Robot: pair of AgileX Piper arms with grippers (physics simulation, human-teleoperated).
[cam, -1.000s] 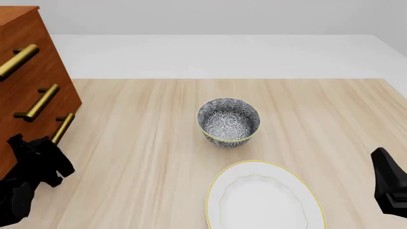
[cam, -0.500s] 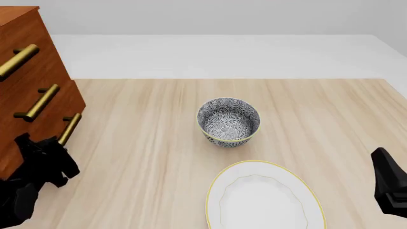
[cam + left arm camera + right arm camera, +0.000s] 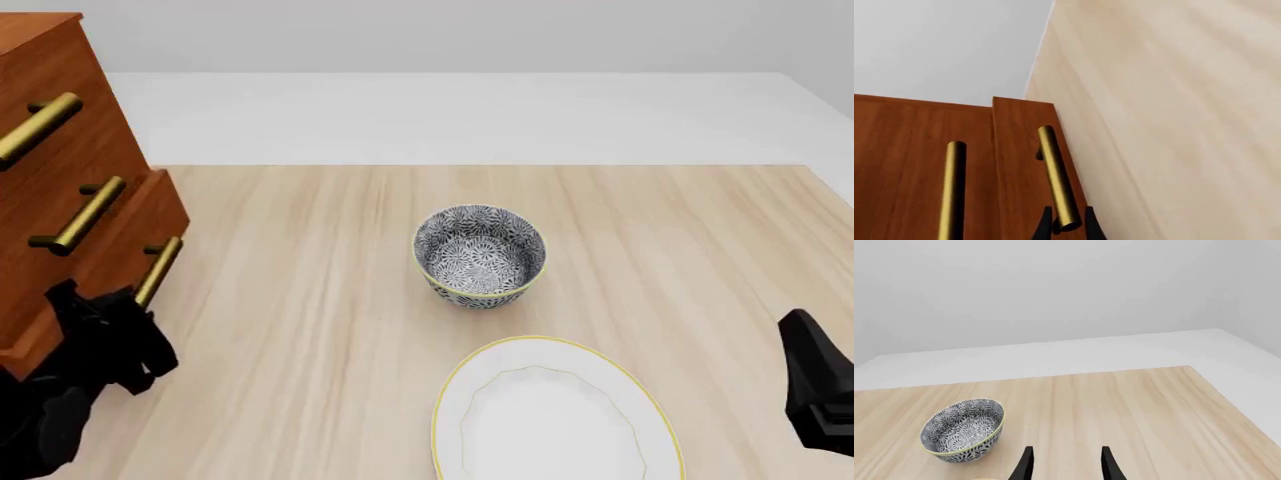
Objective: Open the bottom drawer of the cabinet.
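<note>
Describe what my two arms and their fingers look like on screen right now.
Both are plain matte black with no markings, stripes or cables visible. The left arm shows as a chunky, angular black housing. The left gripper has two slim black fingers tapering to points. The right arm is a blocky black shape; the right gripper has two narrow, blade-like black fingers.

The bottom drawer (image 3: 147, 215) is jutting out from the cabinet (image 3: 60, 130) over the table (image 3: 307, 330) — bare wood is lying open between its front and the patterned bowl (image 3: 479, 256). The bowl and the plate (image 3: 554, 415) (near edge, gold-rimmed) are occupying the centre. The right gripper (image 3: 1065, 465) is facing clear tabletop — bowl off to one side.
</note>
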